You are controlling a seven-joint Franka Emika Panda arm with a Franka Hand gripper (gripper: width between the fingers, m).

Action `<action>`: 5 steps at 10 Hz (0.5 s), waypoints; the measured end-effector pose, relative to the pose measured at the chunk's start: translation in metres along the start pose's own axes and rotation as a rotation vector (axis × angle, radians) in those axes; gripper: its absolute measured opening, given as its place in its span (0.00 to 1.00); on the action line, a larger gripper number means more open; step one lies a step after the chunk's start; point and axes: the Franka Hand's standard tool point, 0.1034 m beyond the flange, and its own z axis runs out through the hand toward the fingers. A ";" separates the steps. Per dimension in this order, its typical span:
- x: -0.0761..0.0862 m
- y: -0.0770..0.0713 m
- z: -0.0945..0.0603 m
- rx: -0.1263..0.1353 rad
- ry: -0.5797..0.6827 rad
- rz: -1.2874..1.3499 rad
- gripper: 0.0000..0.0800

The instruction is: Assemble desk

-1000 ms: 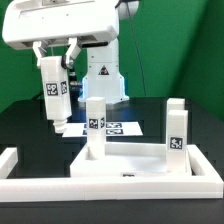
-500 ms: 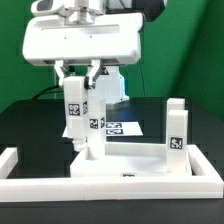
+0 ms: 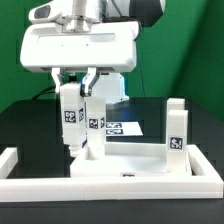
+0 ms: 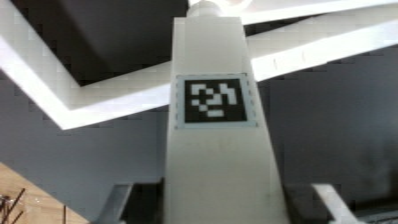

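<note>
My jaws are closed on a leg [image 3: 69, 118], which I hold upright near its top, with the tag facing out. My gripper [image 3: 76, 78] hangs it over the corner of the top panel [image 3: 130, 165] on the exterior view's left, just beside another leg [image 3: 95, 125] that already stands there. I think I keep it vertical so that its lower end can go straight down into its seat; whether it touches the panel now, I cannot tell. The panel lies with its rim up like a shallow tray, and it holds three standing legs: that one, and two [image 3: 176, 128] at the exterior view's right. The marker board [image 3: 118, 128] lies behind. A border bar [image 3: 30, 183] runs in front.
</note>
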 end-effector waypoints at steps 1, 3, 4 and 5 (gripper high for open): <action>-0.002 -0.004 0.002 0.001 -0.003 -0.003 0.36; -0.008 -0.011 0.008 0.001 -0.013 -0.013 0.36; -0.009 -0.012 0.011 -0.001 -0.016 -0.016 0.36; -0.010 -0.013 0.013 -0.003 -0.018 -0.020 0.36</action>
